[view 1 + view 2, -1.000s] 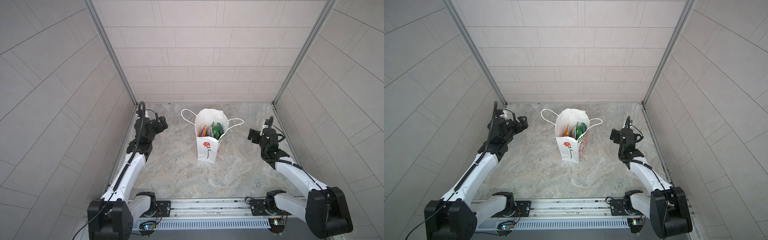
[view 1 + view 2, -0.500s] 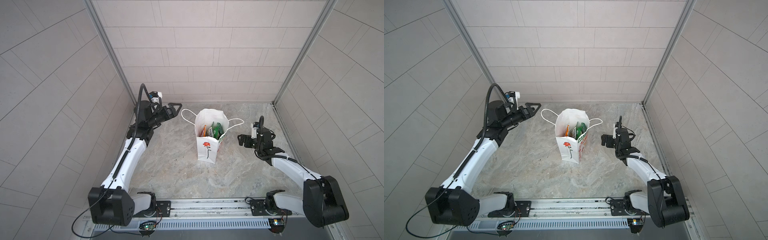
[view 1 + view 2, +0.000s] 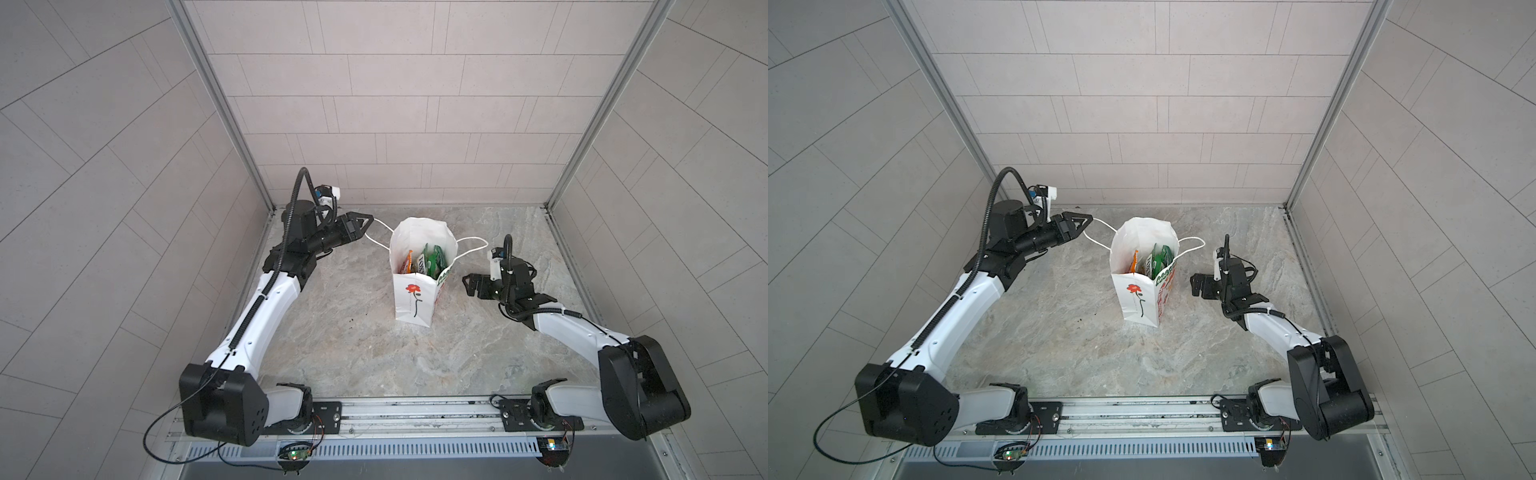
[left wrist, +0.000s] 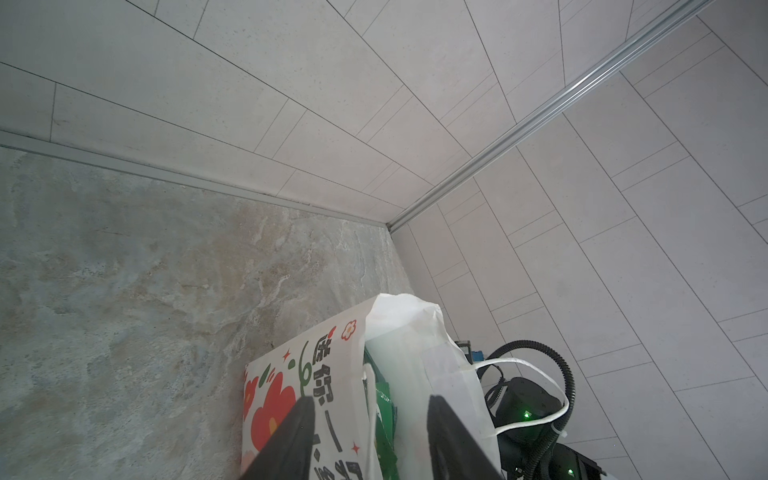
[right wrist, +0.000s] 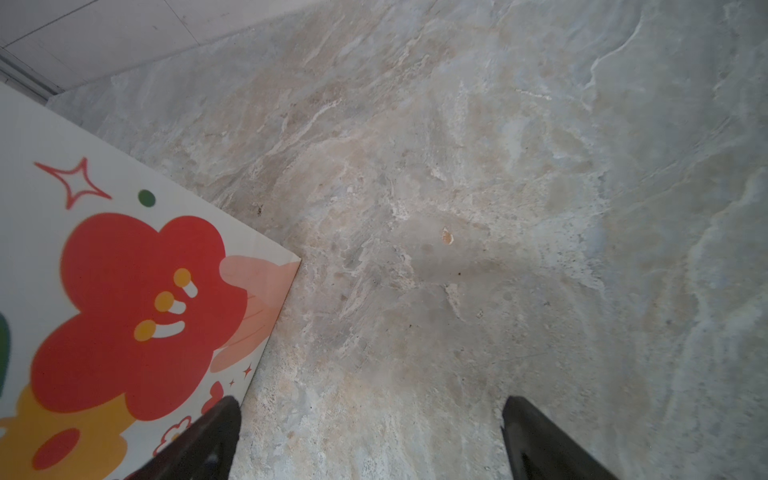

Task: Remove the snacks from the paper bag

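On the stone table (image 3: 353, 332) the white paper bag (image 3: 413, 299) stands upright. The left claw (image 3: 368, 224), half spread, sits at its cord handle (image 3: 380, 232). The right claw (image 3: 466, 286), spread wide, hovers just beside the bag. The snacks (image 3: 428, 259) stick up inside it.

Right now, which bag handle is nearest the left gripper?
The back-left handle, its cord reaching the left gripper; the other handle droops rightward, untouched.
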